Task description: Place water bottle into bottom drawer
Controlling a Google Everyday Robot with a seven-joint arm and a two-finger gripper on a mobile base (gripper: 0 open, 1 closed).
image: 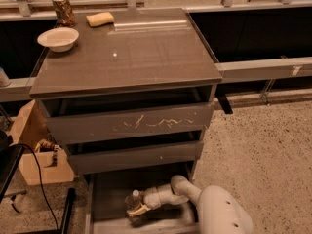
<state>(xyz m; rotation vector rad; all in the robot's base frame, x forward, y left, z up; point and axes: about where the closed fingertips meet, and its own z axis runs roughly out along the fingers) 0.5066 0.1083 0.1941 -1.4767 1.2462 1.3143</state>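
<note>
The bottom drawer [109,191] of the grey-brown cabinet stands pulled open, showing its grey inside. My white arm reaches into it from the lower right. My gripper [135,206] sits low in the drawer, left of centre. The water bottle [133,199], clear with a white cap, stands upright at the gripper, between its fingers. Its lower part is hidden by the gripper.
On the cabinet top [146,52] are a white bowl [58,38], a brownish can [63,11] and a yellow sponge [99,19]. The scratched upper drawer [131,123] and middle drawer [136,156] stand slightly ajar. A cardboard box [36,147] and black cable [41,184] are at the left.
</note>
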